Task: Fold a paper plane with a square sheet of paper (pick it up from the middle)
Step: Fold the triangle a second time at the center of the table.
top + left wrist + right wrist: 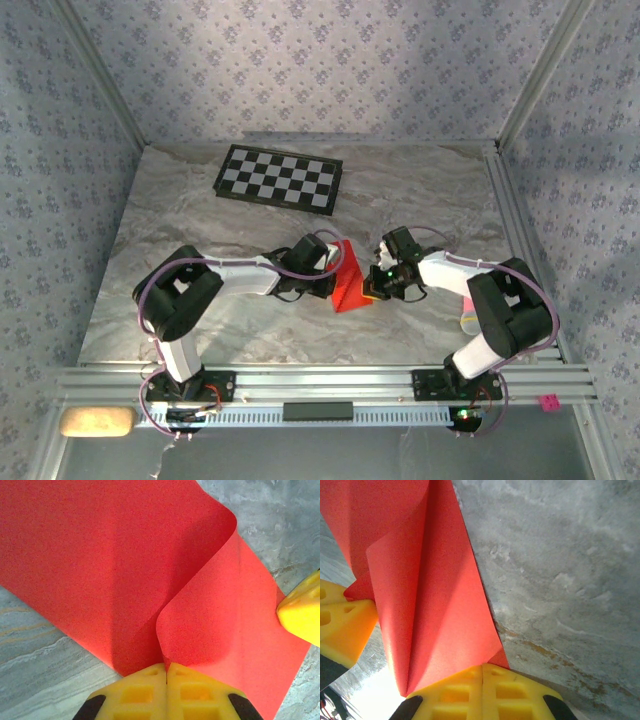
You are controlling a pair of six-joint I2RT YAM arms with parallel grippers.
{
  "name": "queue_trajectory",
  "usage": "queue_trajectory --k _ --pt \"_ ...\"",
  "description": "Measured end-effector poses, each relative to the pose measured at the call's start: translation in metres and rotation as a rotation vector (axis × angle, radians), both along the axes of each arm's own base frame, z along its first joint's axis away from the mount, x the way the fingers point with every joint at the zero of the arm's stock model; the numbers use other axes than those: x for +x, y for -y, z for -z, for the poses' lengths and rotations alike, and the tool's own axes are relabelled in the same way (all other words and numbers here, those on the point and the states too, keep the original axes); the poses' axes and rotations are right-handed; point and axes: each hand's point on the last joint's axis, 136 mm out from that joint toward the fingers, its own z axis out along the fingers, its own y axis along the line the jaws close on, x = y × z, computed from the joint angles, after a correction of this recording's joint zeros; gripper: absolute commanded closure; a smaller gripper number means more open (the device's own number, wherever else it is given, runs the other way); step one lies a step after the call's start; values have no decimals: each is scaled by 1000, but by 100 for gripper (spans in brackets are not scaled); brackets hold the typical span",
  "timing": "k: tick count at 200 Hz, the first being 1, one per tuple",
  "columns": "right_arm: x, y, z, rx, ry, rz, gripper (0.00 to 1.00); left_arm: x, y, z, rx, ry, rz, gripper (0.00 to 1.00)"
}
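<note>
The square sheet of paper [350, 278] is bright red and folded over on itself, held between the two arms near the middle of the marble table. My left gripper [331, 281] pinches its left edge. In the left wrist view the yellow jaws [166, 667] are pressed together on the paper [125, 555], which curls in a loop above them. My right gripper [373, 286] grips the opposite edge. The right wrist view has its jaws [482, 667] shut on the doubled paper [435, 605]. Each wrist view catches one of the other gripper's yellow fingers [302, 612] [345, 625].
A black-and-white checkerboard [280, 177] lies at the back of the table. Aluminium rails run along the right side [520, 230] and the near edge. A pale object [468, 318] sits by the right arm's base, and a beige pad [97, 421] lies at the near left corner.
</note>
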Motion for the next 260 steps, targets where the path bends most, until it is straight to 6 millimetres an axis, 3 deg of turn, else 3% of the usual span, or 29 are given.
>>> queue_trajectory --k 83,132,180,216,260 --pt "1 -1 -3 3 11 -3 90 3 5 0 -20 13 3 99" --pt "12 -11 -37 118 109 32 94 4 6 0 -23 15 3 99" --pt "16 -26 -48 207 114 56 97 4 6 1 -23 15 3 99" --pt "20 -32 -48 235 108 67 100 4 6 1 -23 15 3 99" --pt "16 -46 -34 245 63 56 100 4 6 1 -23 15 3 99"
